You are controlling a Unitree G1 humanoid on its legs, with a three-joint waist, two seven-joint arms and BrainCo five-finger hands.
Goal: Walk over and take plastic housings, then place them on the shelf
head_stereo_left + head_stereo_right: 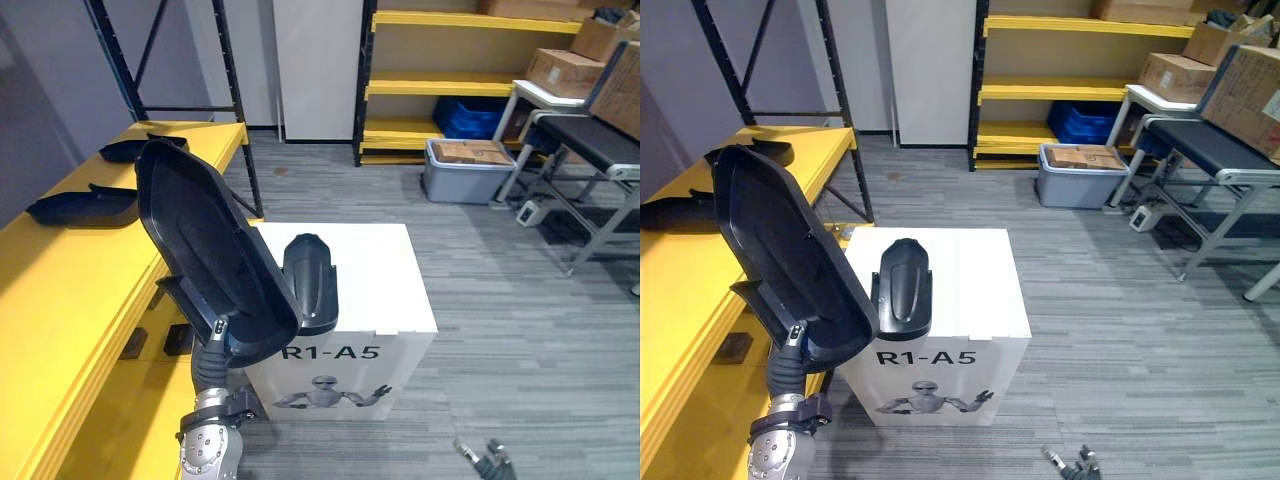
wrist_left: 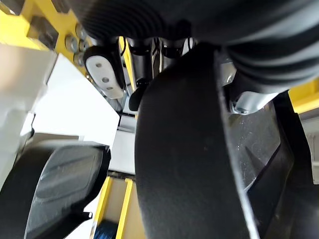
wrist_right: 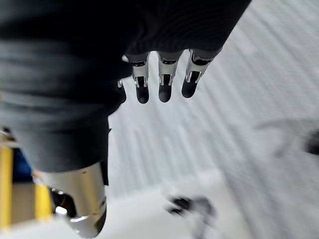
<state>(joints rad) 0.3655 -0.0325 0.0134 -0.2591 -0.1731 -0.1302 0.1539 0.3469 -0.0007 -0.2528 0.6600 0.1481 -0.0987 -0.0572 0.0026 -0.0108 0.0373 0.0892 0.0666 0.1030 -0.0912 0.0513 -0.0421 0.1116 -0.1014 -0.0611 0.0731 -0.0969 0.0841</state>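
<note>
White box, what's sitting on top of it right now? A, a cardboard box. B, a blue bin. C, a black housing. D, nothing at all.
C: a black housing sits on top of the white box, while the left hand holds up a larger housing.
</note>
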